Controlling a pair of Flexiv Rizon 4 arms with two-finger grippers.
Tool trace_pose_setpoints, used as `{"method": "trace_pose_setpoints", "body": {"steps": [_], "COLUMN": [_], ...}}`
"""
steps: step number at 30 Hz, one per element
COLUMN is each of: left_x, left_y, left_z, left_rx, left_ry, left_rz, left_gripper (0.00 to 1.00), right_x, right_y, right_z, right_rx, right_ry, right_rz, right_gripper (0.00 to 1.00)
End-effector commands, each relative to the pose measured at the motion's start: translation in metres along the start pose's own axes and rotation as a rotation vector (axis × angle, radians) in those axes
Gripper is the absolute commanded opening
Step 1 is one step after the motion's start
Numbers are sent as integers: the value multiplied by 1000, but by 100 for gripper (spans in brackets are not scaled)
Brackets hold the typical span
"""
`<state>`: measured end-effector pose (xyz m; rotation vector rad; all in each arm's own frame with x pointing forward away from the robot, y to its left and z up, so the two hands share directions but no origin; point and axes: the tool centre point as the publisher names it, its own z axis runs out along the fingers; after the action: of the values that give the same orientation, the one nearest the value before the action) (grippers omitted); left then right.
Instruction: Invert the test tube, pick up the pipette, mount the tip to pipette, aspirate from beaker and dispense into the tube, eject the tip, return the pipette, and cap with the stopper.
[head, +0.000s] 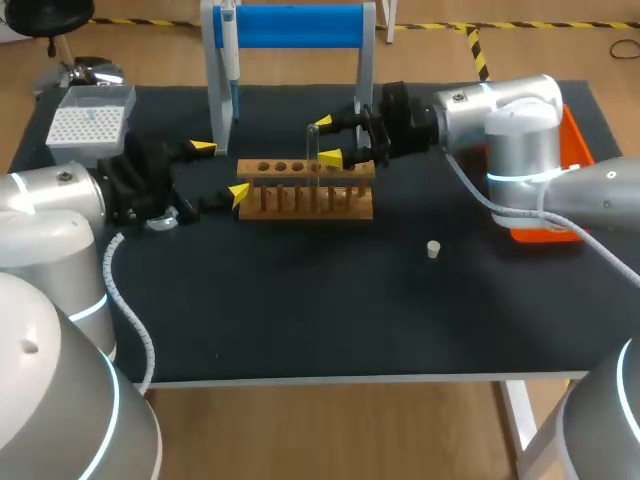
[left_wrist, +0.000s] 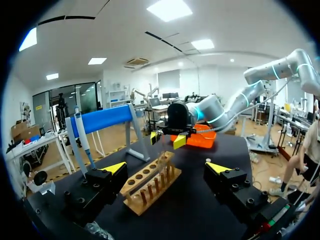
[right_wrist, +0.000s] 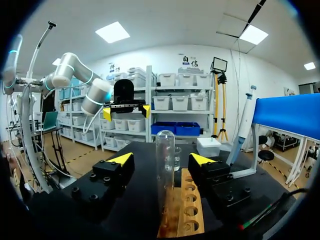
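While the test tube (head: 311, 152) stands upright in the wooden rack (head: 300, 202) at mid-desk, rounded end up, the right arm comes in from the right side and lies low and level over the black desk (head: 300, 310), its wrist pointing at the rack's far side. The right end effector (head: 326, 140) has its two yellow tips apart, one on either side of the tube; the right wrist view shows a gap between the glass and each finger, so nothing is gripped.

From the left, the other arm bends in at the same low height, aimed at the rack's left end. The left end effector (head: 220, 170) is spread wide and holds nothing, with one tip just beside the rack's near corner and the other farther back.

A small pale stopper (head: 433, 249) lies alone on the desk, well apart from the rack and nearer the right arm. Behind the rack, the pipette (head: 230, 55) hangs on the blue-barred stand (head: 290, 25). A tip box (head: 88, 125) sits at the far left corner, and an orange tray (head: 572, 150) lies at the right edge.
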<state>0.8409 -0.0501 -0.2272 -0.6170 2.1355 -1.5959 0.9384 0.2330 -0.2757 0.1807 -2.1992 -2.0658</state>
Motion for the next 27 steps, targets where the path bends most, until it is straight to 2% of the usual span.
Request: {"method": "trace_pose_setpoints", "body": {"steps": [1,12,27], "left_x": [1,1,1], "left_y": [0,0,0], "left_z": [0,0,0], "left_rx": [1,1,1], "left_ry": [-4,-4,-4], "left_rz": [1,1,1], "left_gripper": [100,100,100], "right_x": [-3,-1,1], "right_y": [-3,-4,-4], "right_z": [3,9,13], "right_rx": [-3,-2,-1], "right_ry": [9,-25,-64], "right_rz": [-1,-11,-16], "right_gripper": [62,50,49]}}
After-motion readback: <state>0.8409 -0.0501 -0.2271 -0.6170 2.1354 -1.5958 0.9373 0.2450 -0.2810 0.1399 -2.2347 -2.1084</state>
